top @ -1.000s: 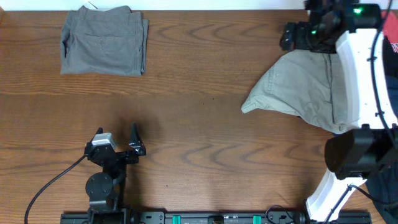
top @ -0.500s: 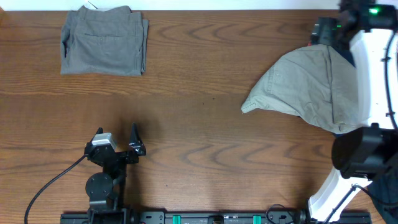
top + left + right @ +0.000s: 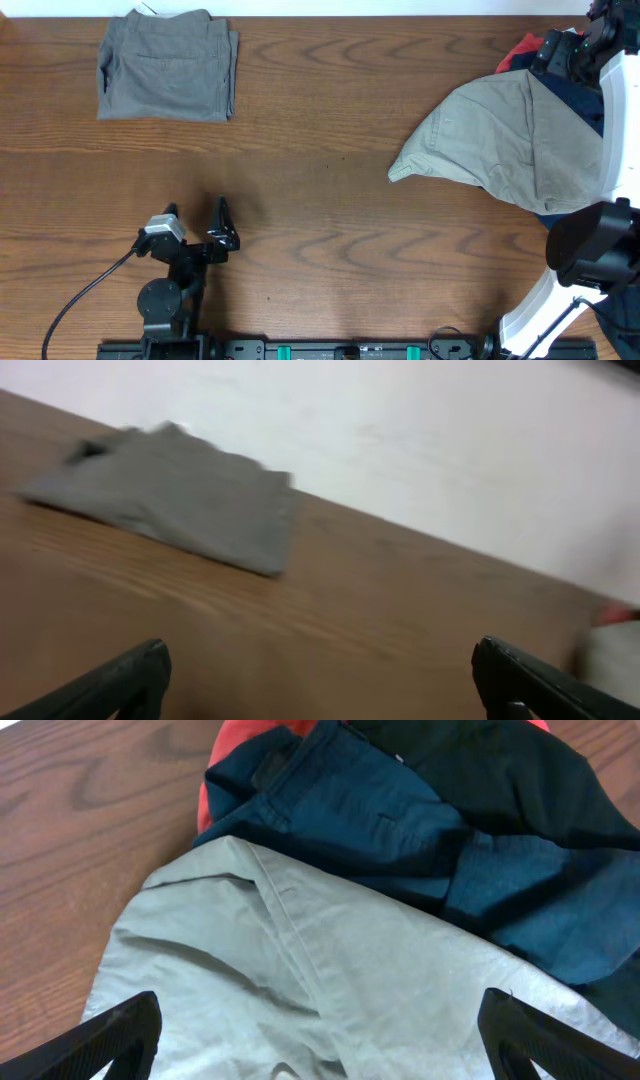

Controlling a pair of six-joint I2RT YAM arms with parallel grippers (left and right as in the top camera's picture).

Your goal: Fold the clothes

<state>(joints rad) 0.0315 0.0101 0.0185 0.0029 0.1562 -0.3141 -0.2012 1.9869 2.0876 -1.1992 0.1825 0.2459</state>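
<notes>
No lettering, label, brand mark or number can be read in any view — not on the folded grey garment, the khaki garment, or the wooden tabletop — the left wrist view is blurred.

White right arm, black joints

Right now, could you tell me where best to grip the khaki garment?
Probably the pointed left corner of the khaki garment, coming from the left over bare table: that tip lies free, while the right side abuts the dark blue garment.
</notes>
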